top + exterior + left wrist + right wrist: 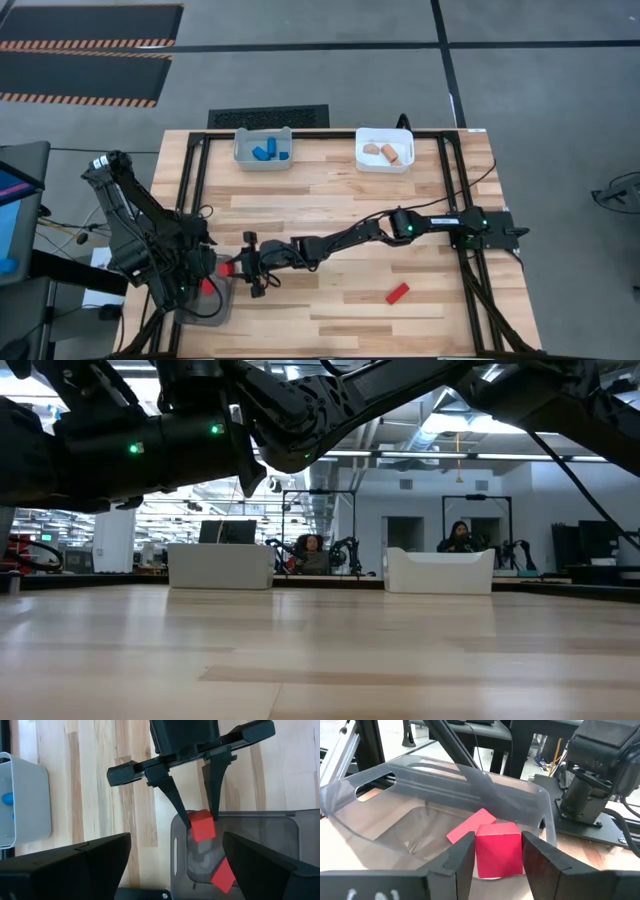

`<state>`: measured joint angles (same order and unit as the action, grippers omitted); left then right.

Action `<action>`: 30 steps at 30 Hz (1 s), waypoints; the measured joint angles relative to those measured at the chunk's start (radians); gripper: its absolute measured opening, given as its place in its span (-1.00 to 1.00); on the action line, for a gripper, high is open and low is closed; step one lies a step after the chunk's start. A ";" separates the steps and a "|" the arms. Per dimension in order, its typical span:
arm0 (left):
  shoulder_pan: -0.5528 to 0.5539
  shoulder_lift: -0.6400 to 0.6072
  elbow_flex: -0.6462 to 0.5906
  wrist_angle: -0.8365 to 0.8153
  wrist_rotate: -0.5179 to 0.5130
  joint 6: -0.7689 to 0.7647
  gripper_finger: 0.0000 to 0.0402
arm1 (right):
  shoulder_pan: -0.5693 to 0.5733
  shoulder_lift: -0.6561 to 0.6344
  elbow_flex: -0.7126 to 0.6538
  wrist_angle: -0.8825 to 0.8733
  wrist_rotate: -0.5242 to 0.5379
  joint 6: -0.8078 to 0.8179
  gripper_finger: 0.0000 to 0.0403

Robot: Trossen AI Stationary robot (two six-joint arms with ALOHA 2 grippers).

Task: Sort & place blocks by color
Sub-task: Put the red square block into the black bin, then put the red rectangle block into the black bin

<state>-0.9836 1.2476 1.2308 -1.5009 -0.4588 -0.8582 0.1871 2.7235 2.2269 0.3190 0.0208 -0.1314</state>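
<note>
My right gripper (233, 268) reaches across the table toward its left side and is shut on a red cube (202, 825), also seen in the right wrist view (499, 849). It hovers over the rim of a dark translucent bin (215, 312) at the near left. Another red block (222, 875) lies flat on that bin's floor. A third red block (398, 293) lies on the table toward the near right. Blue blocks (266, 152) sit in a grey bin (243, 160), tan blocks (388, 152) in a white bin (366, 162). My left gripper (175, 870) waits open over the dark bin. My right gripper pinches the red cube's two opposite side faces (479, 851) between its two fingers, at their free ends. The fingers (180, 810) come from the table's right, slanting slightly down. The cube is lifted clear, level, above the dark bin's rim (176, 827).
The grey and white bins stand at the table's far edge. A black frame (200, 180) runs around the table top. The left arm's body (140, 230) crowds the near left corner beside the dark bin. People sit in the room beyond the far edge (312, 550).
</note>
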 joint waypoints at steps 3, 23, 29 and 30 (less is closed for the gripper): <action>0.000 0.000 0.000 0.000 -0.001 -0.001 0.52 | 0.000 0.000 0.000 0.002 0.001 0.000 -0.09; -0.042 0.000 -0.035 0.011 -0.086 -0.121 0.52 | 0.027 -0.101 -0.006 -0.207 0.009 0.018 -0.05; -0.156 0.000 -0.122 0.102 -0.209 -0.219 0.52 | 0.083 -0.269 -0.134 -0.469 0.081 0.014 -0.20; -0.169 0.000 -0.137 0.119 -0.231 -0.240 0.52 | 0.087 -0.290 -0.183 -0.472 0.086 0.030 -0.22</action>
<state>-1.1531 1.2472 1.0937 -1.3818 -0.6897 -1.0986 0.2737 2.4332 2.0443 -0.1527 0.1066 -0.1012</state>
